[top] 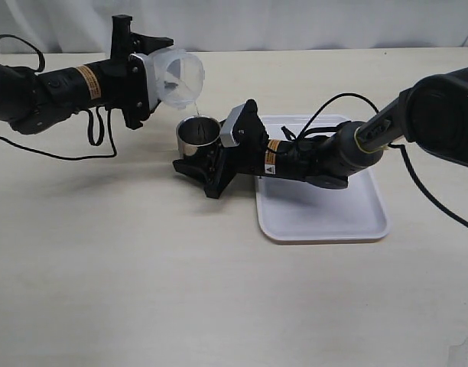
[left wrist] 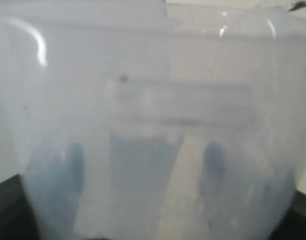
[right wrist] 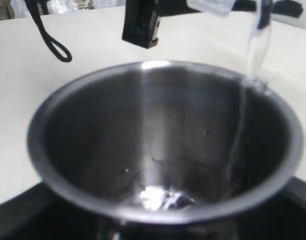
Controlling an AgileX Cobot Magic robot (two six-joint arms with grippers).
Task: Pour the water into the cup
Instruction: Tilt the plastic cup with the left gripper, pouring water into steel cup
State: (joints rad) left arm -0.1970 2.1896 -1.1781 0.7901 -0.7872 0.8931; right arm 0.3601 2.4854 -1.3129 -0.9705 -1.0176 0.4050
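The left gripper [top: 152,78] is clamped across the body of the translucent container [top: 182,73], one finger on either side. It holds the container tipped nearly onto its side so that the mouth faces down toward the cup [top: 197,132]. The container hangs at about 11 o'clock from the cup, raised just clear of it, which lets the lip drain without touching steel.

A thin thread of water [right wrist: 256,47] drops from that lip. It meets the cup right at the rim, at roughly 12 o'clock in the exterior view, and runs down the inner wall to a small pool at the bottom. The margin there looks slim; a slight drift outward would likely spill onto the table [top: 142,290].

The right gripper [top: 206,157] reaches in from 3 o'clock, its fingers closed on the cup's sides, steadying it upright off the tray.

The white tray [top: 326,222] lies at 4 o'clock from the cup, under the right arm, its near rim just beside the gripper. Bare tabletop opens from 6 to 9 o'clock, the freest way out.
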